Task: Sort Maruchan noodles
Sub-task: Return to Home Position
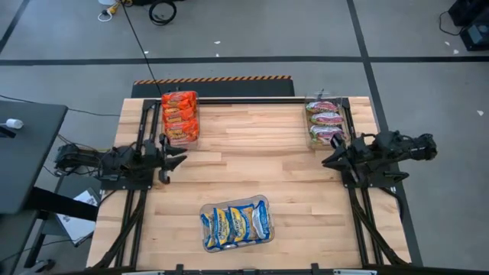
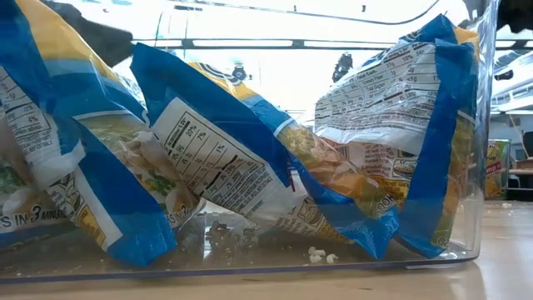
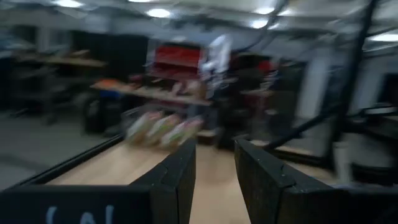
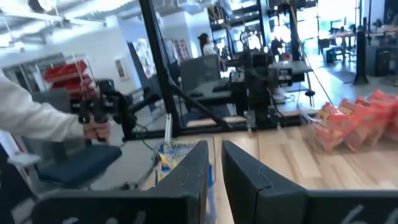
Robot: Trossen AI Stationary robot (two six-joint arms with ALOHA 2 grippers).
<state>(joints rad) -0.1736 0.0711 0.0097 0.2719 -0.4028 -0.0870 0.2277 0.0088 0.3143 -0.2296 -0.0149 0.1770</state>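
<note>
**Noodles sit in 3 bins, both grippers empty**

Orange packets fill the far-left bin. Green-pink packets fill the far-right bin. Blue-and-yellow packets fill the near-middle bin. The left gripper and right gripper hang at opposite sides of the table, fingers slightly parted.

Noodle packets, seen through the wall of their bin

We look straight into a clear bin where several blue-and-yellow noodle packets lean against one another, nutrition labels facing us. Pale crumbs lie on its floor, and the wooden table shows just beside it.
</note>
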